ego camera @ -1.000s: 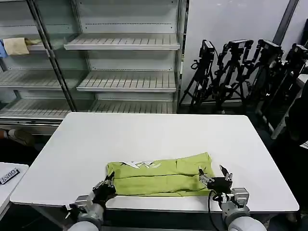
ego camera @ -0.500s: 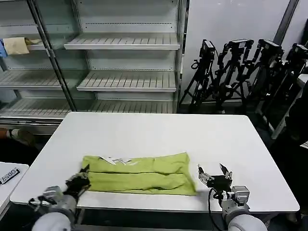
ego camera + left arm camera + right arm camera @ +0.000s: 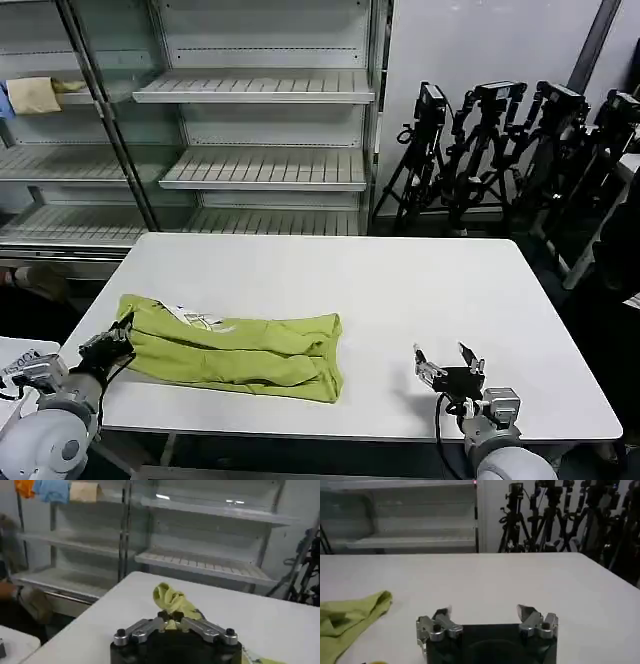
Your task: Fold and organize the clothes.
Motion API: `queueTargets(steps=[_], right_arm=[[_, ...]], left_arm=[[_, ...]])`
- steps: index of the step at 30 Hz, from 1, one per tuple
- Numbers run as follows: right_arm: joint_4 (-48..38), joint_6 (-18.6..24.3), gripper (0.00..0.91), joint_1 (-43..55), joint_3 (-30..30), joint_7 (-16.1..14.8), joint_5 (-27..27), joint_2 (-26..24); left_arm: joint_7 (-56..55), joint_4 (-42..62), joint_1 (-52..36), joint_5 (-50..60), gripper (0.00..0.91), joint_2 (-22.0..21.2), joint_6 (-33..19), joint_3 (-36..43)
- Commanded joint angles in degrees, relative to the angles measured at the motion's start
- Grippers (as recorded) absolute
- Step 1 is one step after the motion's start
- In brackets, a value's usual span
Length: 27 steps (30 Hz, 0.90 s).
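T-shirt: dragged farther toward 9 o'clock, now bunched.
Left gripper: clamped on its left end.
Right gripper: jaws apart, unmoved.

Lime yellow-green T-shirt of soft fabric, folded into a long band on the white surface.

The shirt lies crosswise on the near left part of the surface, its left end at the surface's left edge and its right end short of the middle. It is rumpled, with soft lengthwise folds and a rounded, doubled-over right end. A bit of white print with dark marks shows on top near the left end. That left end is bunched and pinched in the left end effector; in the left wrist view the bunched fabric rises just above the closed fingertips.
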Motion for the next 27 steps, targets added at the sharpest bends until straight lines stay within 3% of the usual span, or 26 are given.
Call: queueTargets(steps=[1,11,27], right_arm=[[0.0,0.0,0.907,-0.5,0.0,0.0,0.0,-0.2],[-0.1,0.6,0.907,-2.3,0.4,-0.4,-0.3,-0.4],[-0.3,0.9,0.907,-2.5,1.0,-0.5,-0.3,-0.2]], left_arm=[[-2.0,-8.8,-2.3,-22.9,0.020,-3.8,3.4,2.4],[-3.5,-12.5,-7.9,-27.8,0.020,-6.8,2.9,9.4],[-3.8,-6.8,-14.1,-14.4,0.020,-14.8,1.7,28.1]])
